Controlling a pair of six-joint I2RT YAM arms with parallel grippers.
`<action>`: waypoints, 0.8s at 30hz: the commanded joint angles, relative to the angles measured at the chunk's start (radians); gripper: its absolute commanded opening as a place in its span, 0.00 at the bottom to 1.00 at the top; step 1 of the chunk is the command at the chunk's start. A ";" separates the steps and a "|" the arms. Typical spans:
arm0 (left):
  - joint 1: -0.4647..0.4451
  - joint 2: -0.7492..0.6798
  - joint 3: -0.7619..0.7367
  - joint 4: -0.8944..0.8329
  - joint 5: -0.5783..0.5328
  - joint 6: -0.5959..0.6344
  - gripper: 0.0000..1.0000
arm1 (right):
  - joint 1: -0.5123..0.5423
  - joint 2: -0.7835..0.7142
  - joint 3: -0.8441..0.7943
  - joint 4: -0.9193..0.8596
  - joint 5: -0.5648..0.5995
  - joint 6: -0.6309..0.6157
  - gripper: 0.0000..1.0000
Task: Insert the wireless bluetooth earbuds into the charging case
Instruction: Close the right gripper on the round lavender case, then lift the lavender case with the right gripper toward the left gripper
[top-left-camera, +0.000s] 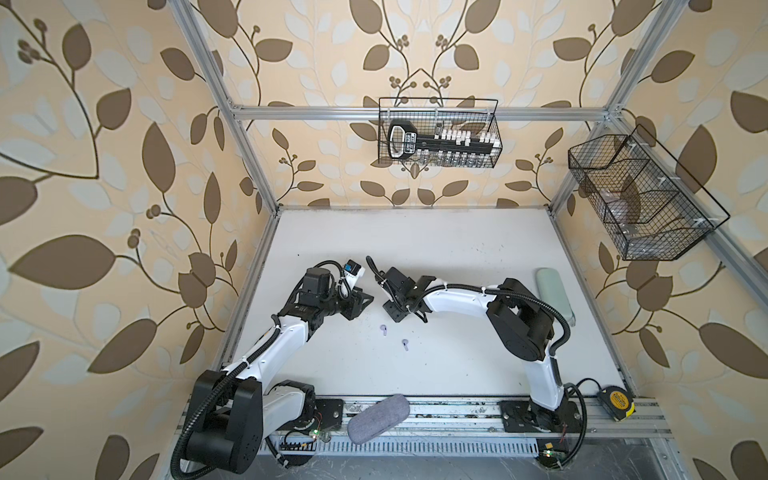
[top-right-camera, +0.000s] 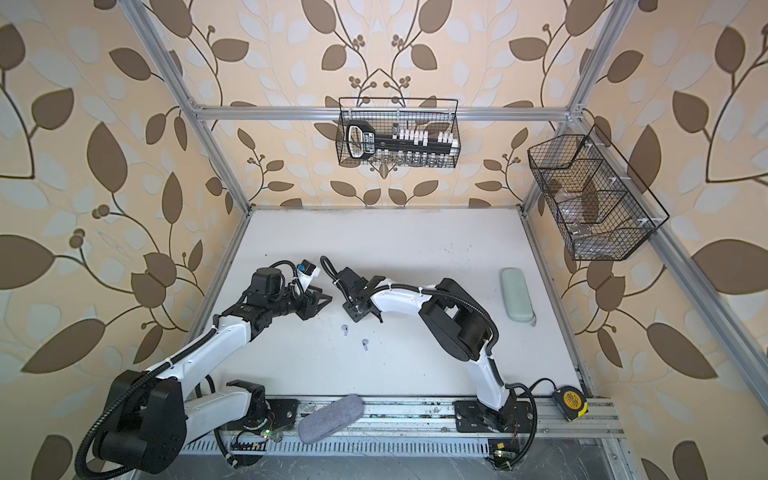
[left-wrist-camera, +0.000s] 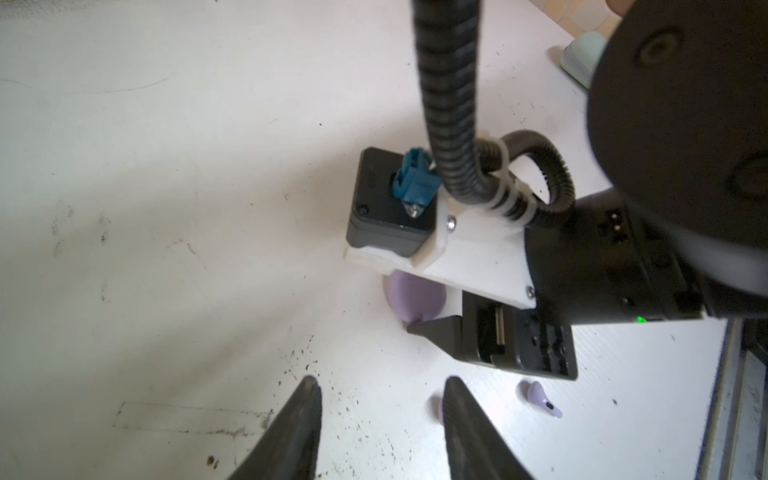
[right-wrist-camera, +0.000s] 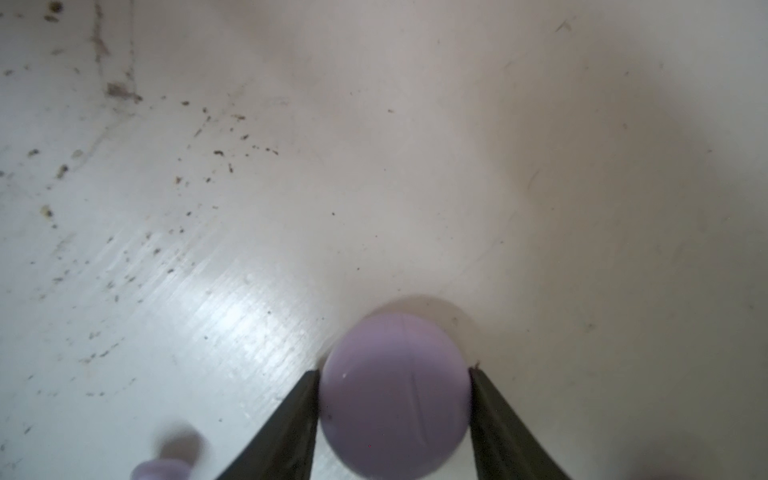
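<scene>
The charging case (right-wrist-camera: 395, 407) is a round lavender shell lying on the white table. My right gripper (right-wrist-camera: 394, 371) points down at it, and both fingers touch its sides. In the left wrist view the charging case (left-wrist-camera: 415, 297) shows partly under the right wrist. It is hidden in both top views. Two small lavender earbuds (top-left-camera: 382, 329) (top-left-camera: 405, 344) lie loose on the table in front of the grippers. My left gripper (left-wrist-camera: 382, 399) is open and holds nothing. One earbud (left-wrist-camera: 540, 399) lies beside it, and another earbud (left-wrist-camera: 439, 409) peeks from behind a finger.
A pale green glasses case (top-left-camera: 555, 297) lies at the table's right side. A grey fabric case (top-left-camera: 378, 417) rests on the front rail, and a yellow tape measure (top-left-camera: 617, 403) sits at the front right. Wire baskets (top-left-camera: 438, 133) (top-left-camera: 640, 199) hang on the back and right walls.
</scene>
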 joint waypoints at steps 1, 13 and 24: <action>0.004 -0.002 0.040 0.003 0.027 0.004 0.49 | 0.008 0.014 -0.020 -0.064 -0.021 -0.030 0.53; 0.004 -0.005 0.040 -0.011 0.047 0.023 0.49 | 0.017 -0.128 -0.159 0.057 -0.038 -0.020 0.49; 0.004 0.001 0.132 -0.164 0.117 0.067 0.50 | 0.074 -0.403 -0.408 0.231 0.038 0.007 0.46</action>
